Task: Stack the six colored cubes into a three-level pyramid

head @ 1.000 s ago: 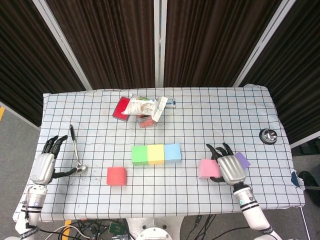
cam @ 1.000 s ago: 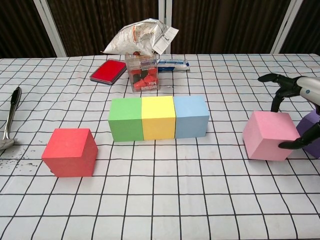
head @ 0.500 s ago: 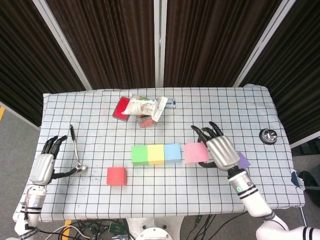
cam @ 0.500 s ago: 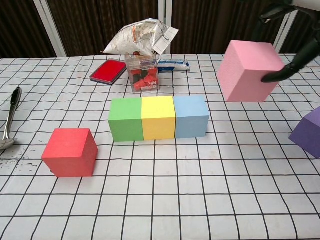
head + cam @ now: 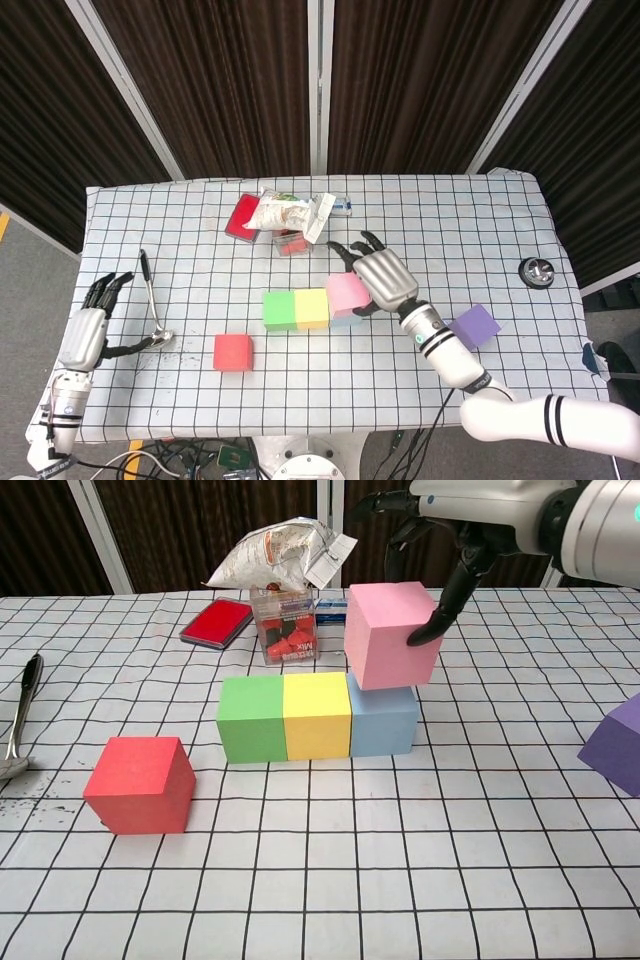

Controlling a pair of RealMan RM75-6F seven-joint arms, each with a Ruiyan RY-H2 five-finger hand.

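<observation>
Slightly tilted, the pink cube is held above the blue cube.

pink cube carried over blue cube

Snack bag, red case, spoon.

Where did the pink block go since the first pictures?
The right hand lifted the pink cube off the table at the right and carried it left; it now holds it above the blue cube. The green, yellow, red and purple cubes, and the left hand, stayed put.
</observation>
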